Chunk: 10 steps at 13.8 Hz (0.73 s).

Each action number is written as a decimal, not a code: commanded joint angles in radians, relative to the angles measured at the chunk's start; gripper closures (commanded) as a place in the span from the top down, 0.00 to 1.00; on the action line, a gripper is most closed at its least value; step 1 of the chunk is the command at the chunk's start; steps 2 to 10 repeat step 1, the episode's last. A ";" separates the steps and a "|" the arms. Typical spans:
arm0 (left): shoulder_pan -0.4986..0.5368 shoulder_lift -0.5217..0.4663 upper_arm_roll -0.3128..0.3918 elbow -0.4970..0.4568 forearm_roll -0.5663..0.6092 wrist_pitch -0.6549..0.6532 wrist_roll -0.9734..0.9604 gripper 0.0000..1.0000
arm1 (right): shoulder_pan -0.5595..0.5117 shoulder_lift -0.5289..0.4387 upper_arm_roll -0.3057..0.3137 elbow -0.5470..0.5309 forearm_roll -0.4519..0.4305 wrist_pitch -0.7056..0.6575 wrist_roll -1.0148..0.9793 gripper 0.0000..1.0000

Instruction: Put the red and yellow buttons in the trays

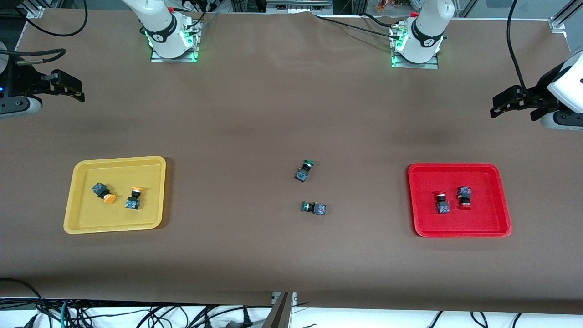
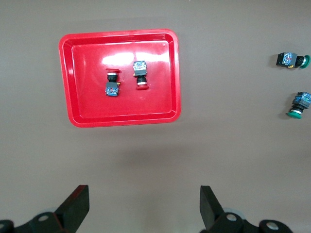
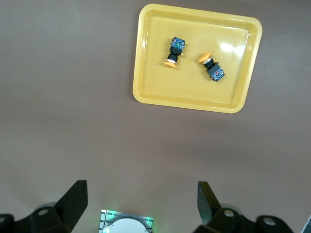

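Observation:
The yellow tray (image 1: 86, 214) lies toward the right arm's end of the table and holds two yellow-capped buttons (image 1: 104, 192) (image 1: 134, 199). The right wrist view shows that tray (image 3: 155, 87) with both buttons (image 3: 175, 51) (image 3: 212, 68). The red tray (image 1: 483, 218) lies toward the left arm's end and holds two red-capped buttons (image 1: 442, 203) (image 1: 464, 197). The left wrist view shows it (image 2: 87, 97) with both (image 2: 112, 83) (image 2: 140, 73). My left gripper (image 1: 494, 109) (image 2: 143, 191) and right gripper (image 1: 79, 93) (image 3: 142, 187) are open, empty and raised at the table's ends.
Two green-capped switches (image 1: 304, 170) (image 1: 314, 208) lie on the brown table midway between the trays; they also show in the left wrist view (image 2: 291, 59) (image 2: 300, 103). The arm bases (image 1: 171, 41) (image 1: 416, 45) stand along the table's edge farthest from the front camera.

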 commanded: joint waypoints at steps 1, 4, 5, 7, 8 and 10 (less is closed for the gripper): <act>-0.009 -0.010 0.012 -0.006 -0.028 -0.008 0.016 1.00 | -0.004 0.001 0.009 0.010 -0.016 -0.002 0.009 1.00; -0.009 -0.010 0.012 -0.006 -0.028 -0.008 0.016 1.00 | -0.004 0.001 0.009 0.010 -0.016 -0.002 0.009 1.00; -0.009 -0.010 0.012 -0.006 -0.028 -0.008 0.016 1.00 | -0.004 0.001 0.009 0.010 -0.016 -0.002 0.009 1.00; -0.009 -0.010 0.012 -0.006 -0.028 -0.008 0.016 1.00 | -0.004 0.001 0.009 0.010 -0.016 -0.002 0.009 1.00; -0.009 -0.010 0.012 -0.006 -0.028 -0.008 0.016 1.00 | -0.004 0.001 0.009 0.010 -0.016 -0.002 0.009 1.00; -0.009 -0.010 0.012 -0.006 -0.028 -0.008 0.016 1.00 | -0.004 0.001 0.009 0.010 -0.016 -0.002 0.009 1.00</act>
